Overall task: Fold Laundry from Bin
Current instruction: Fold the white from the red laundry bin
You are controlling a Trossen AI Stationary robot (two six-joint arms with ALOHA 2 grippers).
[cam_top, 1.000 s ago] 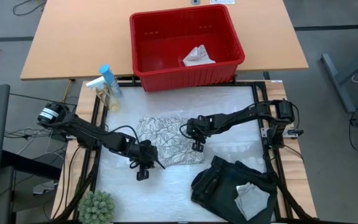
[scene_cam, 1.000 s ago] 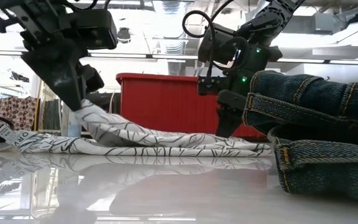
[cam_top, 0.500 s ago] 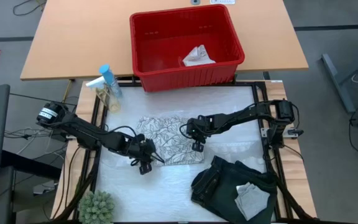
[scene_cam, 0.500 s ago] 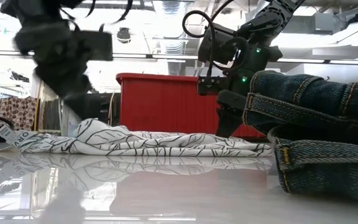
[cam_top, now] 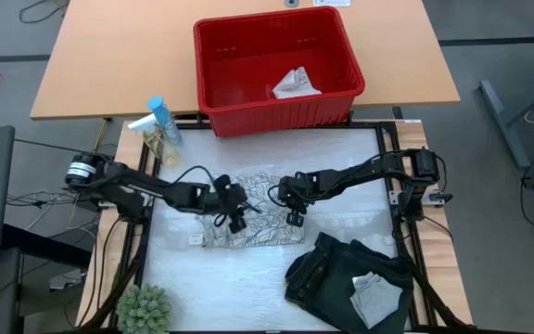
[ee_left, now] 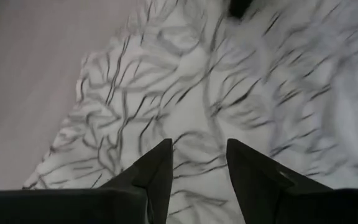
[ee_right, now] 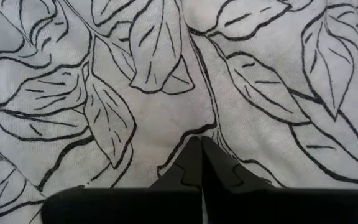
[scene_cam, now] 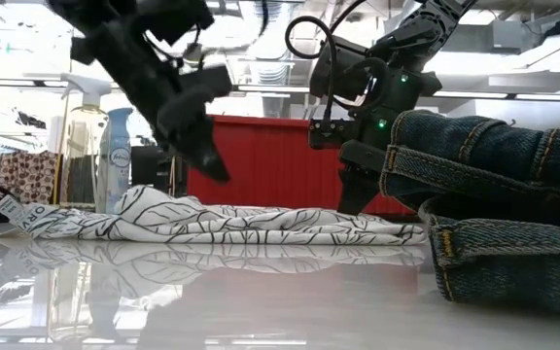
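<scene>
The white-grey leaf-patterned cloth (cam_top: 248,211) lies flat in the middle of the white table (cam_top: 350,162). My left gripper (cam_top: 236,218) hovers open just above the cloth's middle (ee_left: 197,146), touching nothing. My right gripper (cam_top: 294,218) is shut, its tips down on the cloth near its right edge. The red bin (cam_top: 276,107) stands beyond the table's far edge with a small whitish cloth (cam_top: 295,83) lying inside. A dark garment (cam_top: 327,269) lies bunched at the near right, with a grey cloth (cam_top: 375,297) on top. My right gripper presses its shut fingertips (ee_right: 201,149) down on the top of the leaf cloth (ee_right: 166,118), near its right edge. The fingers slant steeply down from the table's right side. The cloth lies flat on the table under them.
A spray bottle and a clear bottle (cam_top: 158,125) stand at the far left corner. A small green plant (cam_top: 145,308) sits at the near left corner. The white tabletop is bare to the left of the cloth and along the near edge (cam_top: 239,297) between the plant and the dark garment.
My left gripper has let go of the cloth's near left corner, which it held raised, and that corner has dropped flat onto the table. The gripper then swung toward the far right and turned, ending over the cloth's middle.
</scene>
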